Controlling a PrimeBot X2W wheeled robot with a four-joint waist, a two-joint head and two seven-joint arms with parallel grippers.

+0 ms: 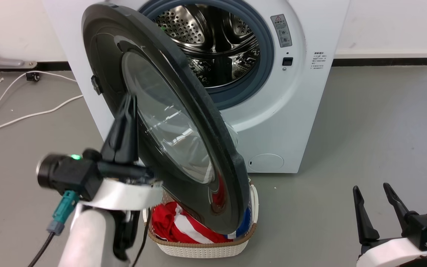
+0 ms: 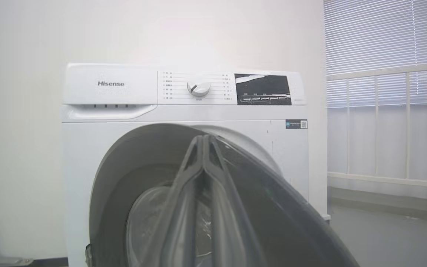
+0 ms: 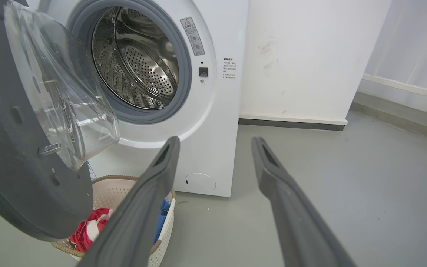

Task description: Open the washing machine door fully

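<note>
Washing machine door [image 1: 169,122] half open, edge toward robot, left jaws clenched empty, right jaws released

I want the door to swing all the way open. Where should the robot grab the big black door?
Probably the black rim of the washing machine door at its free edge, the part nearest the robot, pinched across its thickness from the front. That edge is narrow and sticks out, while the glass bowl bulges smooth and round.
</note>
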